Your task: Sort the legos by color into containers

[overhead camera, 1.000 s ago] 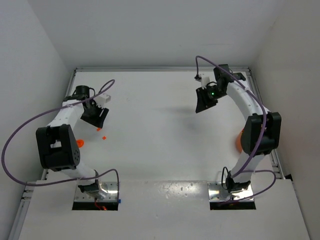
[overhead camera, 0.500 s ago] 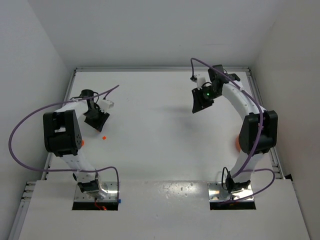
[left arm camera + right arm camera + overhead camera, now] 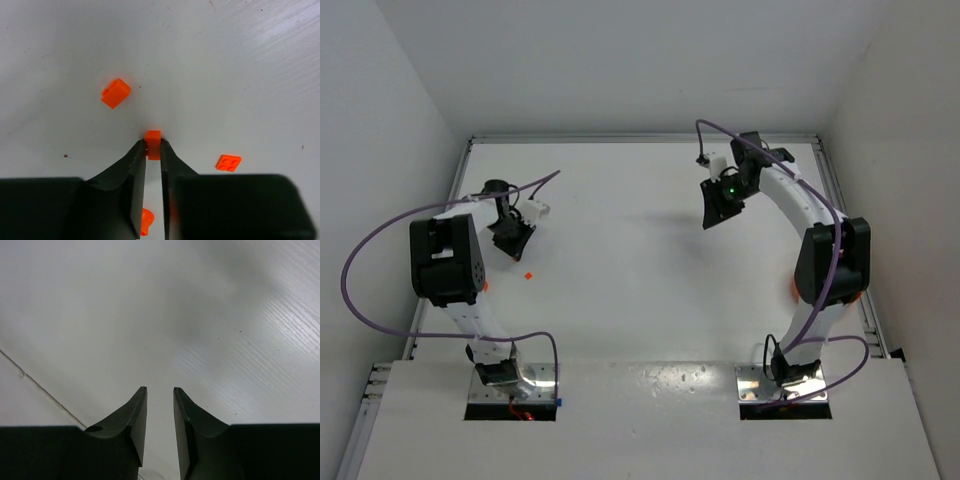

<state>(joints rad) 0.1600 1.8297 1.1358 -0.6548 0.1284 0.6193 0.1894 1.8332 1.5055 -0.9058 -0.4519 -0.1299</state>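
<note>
Left gripper (image 3: 153, 152): I see it pinched on an orange brick (image 3: 153, 138) resting on the scuffed white table (image 3: 240, 60). From that brick: second orange brick (image 3: 116, 93) upper left, flat orange plate (image 3: 229, 162) lower right. Right gripper (image 3: 160, 395): narrowly parted, holding nothing. White walls (image 3: 620, 60) enclose the table.
</note>
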